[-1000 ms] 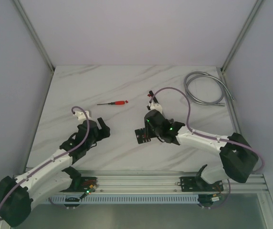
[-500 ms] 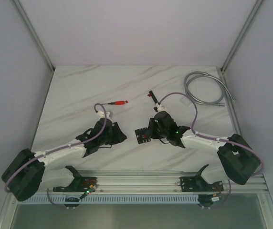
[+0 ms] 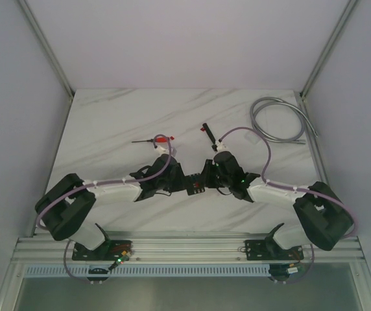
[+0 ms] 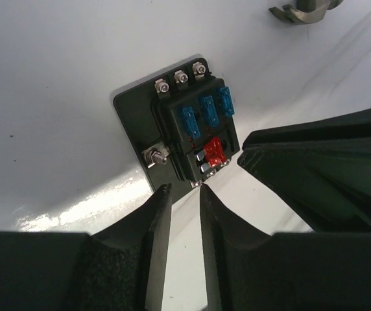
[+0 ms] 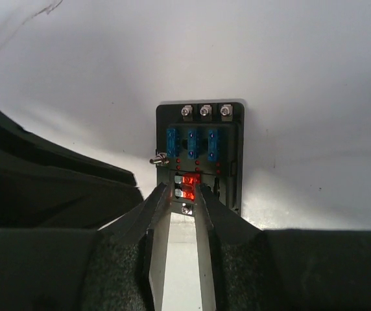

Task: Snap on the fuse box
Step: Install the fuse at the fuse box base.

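The fuse box [image 3: 195, 185] is a black block on a black plate with blue and red fuses, lying flat on the table between both arms. My left gripper [image 3: 176, 183] reaches it from the left. In the left wrist view the fuse box [image 4: 195, 129] lies just past my left gripper [image 4: 184, 189], whose jaws stand a narrow gap apart with only table between them. My right gripper [image 3: 209, 179] comes from the right. In the right wrist view my right gripper [image 5: 183, 189] flanks the red fuses at the fuse box's [image 5: 198, 152] near end. Whether it pinches them is unclear.
A red-handled screwdriver [image 3: 161, 139] lies behind the left gripper and a small black and red tool [image 3: 205, 129] behind the right one. A coiled grey hose [image 3: 279, 120] sits at the back right. Metal frame posts and white walls bound the table.
The left arm swung right across the table to the fuse box while its jaws narrowed from wide open. The right gripper stayed at the box and its jaws closed in a little.
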`<state>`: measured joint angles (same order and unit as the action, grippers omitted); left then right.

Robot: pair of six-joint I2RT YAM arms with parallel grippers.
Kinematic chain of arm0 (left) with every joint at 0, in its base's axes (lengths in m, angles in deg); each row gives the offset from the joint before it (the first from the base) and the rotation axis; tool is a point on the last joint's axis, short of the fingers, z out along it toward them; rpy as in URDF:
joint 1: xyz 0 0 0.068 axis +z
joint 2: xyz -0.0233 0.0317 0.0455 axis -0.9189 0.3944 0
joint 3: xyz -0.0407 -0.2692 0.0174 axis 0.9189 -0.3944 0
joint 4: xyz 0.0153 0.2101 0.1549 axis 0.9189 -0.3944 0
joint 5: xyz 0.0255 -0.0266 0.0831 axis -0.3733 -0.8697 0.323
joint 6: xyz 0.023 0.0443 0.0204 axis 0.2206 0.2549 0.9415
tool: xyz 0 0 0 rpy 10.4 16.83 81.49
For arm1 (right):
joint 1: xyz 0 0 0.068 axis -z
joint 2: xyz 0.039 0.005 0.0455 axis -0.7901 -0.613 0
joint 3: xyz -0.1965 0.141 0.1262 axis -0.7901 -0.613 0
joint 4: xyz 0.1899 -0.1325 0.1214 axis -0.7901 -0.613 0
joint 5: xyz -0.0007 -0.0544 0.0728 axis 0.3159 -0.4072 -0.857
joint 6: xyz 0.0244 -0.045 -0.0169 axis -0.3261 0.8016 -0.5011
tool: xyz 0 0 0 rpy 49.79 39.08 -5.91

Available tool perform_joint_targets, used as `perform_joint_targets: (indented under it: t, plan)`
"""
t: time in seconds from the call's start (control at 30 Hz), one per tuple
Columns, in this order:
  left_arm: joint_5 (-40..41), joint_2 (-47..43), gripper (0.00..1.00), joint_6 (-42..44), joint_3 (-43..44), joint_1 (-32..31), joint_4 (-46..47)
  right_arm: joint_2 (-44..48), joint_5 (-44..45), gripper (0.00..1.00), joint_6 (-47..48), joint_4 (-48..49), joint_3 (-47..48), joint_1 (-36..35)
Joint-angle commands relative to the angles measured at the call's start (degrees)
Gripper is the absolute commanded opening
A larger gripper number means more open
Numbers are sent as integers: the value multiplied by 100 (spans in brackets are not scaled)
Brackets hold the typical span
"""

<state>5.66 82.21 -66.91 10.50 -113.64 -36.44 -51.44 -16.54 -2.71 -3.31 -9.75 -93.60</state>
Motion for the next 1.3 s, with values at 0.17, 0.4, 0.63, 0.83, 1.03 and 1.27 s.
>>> perform_joint_targets:
  t: [0.17,0.4,0.63,0.83,1.03,1.27]
  plan:
    - [-211,788,29,-353,395,-59,119,-135,-111,26,-29,250,-112,89]
    - [-206,857,30,-453,499,-97,120,-262,-99,26,-6,258,-113,115]
    - [-112,764,30,-679,375,-98,112,-346,-65,25,42,240,-104,123]
    - [40,580,32,-770,374,-98,118,-401,-99,24,82,251,-86,125]
    - [114,650,32,-796,440,-104,112,-419,-119,24,95,249,-86,124]
    - [30,815,34,-807,543,-105,119,-452,-132,24,104,258,-86,123]
